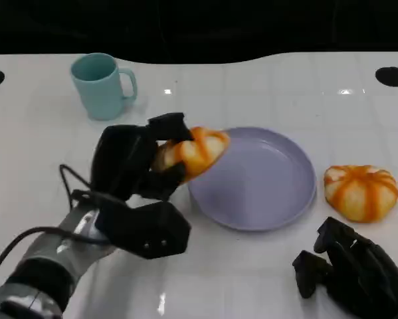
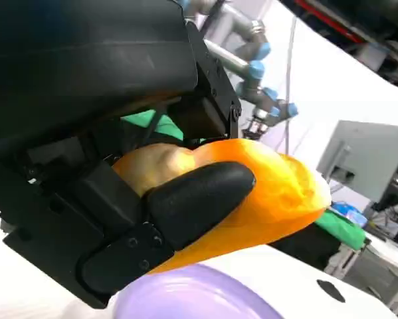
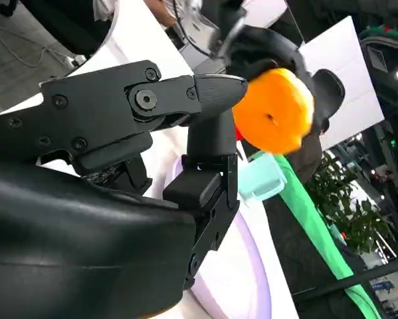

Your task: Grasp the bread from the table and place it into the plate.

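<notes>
Bread [image 1: 193, 151] in the air, gripped by the left hand [image 1: 135, 163], fingers [image 1: 167, 125] wrapped over the top and under the near side of the orange-striped bun. It hangs right over the left rim of the lavender plate [image 1: 265, 193], part above the rim, part still outside it, lifted off the white surface [image 1: 252, 86]. From the left wrist view the hold looks firm: one black finger [image 2: 199, 199] lies across the bun's [image 2: 265, 193] golden flank, and the plate's pale purple edge [image 2: 185, 299] shows just beneath, with a gap between them.

Over on the other side, the right hand [image 1: 355, 269] rests low at the near right corner of the surface, holding nothing, its fingers loosely curled but apart (no contact with anything that I can see). Just beyond it sits a second bun [image 1: 360, 191], same orange stripes, lying on the surface beside the plate's right edge, close but not touching.

The right wrist view looks across past its own black fingers [image 3: 205, 100] and catches the lifted bread [image 3: 275, 109] end-on, a round orange shape clasped by the other hand, with a mint-coloured cup [image 3: 262, 183] behind.

That cup, a teal mug [image 1: 100, 85] with its handle turned to the right, stands upright at the far left, well apart from the plate.
</notes>
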Action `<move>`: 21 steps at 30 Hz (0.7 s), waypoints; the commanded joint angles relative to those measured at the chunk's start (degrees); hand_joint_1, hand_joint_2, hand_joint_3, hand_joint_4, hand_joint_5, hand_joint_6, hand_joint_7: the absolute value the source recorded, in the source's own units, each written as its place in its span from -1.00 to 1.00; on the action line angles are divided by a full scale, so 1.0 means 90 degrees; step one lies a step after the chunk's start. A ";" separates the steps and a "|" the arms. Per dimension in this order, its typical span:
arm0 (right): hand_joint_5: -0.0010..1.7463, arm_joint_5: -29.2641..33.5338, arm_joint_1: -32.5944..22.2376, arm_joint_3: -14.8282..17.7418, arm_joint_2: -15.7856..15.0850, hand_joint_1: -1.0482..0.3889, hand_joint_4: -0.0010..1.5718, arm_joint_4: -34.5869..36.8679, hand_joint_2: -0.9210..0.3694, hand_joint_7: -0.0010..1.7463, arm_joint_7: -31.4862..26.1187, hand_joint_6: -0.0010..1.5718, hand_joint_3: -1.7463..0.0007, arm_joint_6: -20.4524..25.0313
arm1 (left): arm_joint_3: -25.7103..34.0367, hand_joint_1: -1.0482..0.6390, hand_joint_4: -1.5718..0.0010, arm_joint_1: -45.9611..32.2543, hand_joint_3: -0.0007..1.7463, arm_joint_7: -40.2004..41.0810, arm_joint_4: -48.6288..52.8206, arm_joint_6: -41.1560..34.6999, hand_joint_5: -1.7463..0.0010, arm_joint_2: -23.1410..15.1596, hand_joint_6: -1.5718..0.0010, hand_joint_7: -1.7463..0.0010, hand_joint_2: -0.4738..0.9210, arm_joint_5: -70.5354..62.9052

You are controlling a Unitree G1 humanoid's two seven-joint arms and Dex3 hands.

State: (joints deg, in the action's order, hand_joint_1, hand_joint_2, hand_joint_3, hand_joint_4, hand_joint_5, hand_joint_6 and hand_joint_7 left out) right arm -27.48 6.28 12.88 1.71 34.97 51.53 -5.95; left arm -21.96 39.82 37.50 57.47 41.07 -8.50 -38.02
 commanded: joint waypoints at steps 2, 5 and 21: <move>0.96 -0.0021 0.0000 0.0036 -0.0136 -0.34 -0.02 0.0036 -1.00 0.59 0.0005 -0.11 0.77 -0.0017 | -0.0484 -1.00 -1.00 0.0630 0.50 0.0484 0.0485 -0.0409 -1.00 0.0226 -0.76 -1.00 0.86 -0.0579; 0.96 -0.0033 0.0010 0.0039 -0.0137 -0.34 -0.02 0.0063 -1.00 0.59 0.0028 -0.11 0.77 -0.0006 | -0.0849 -0.94 -1.00 0.0941 0.40 0.0819 0.0761 -0.0876 -1.00 0.0395 -0.84 -1.00 0.95 -0.1002; 0.95 -0.0020 -0.0020 0.0022 -0.0095 -0.35 -0.02 0.0016 -1.00 0.59 0.0020 -0.12 0.77 -0.0087 | -0.1902 -0.99 0.75 0.1830 -0.20 -0.0926 0.1730 -0.2343 -1.00 0.1065 0.97 -0.65 0.96 -0.1456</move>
State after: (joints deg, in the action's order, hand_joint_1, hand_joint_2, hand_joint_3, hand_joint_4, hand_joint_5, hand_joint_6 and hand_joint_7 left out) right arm -27.43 6.51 12.83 1.65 35.25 51.77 -6.28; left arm -38.65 54.99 33.21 72.71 20.16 1.34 -51.79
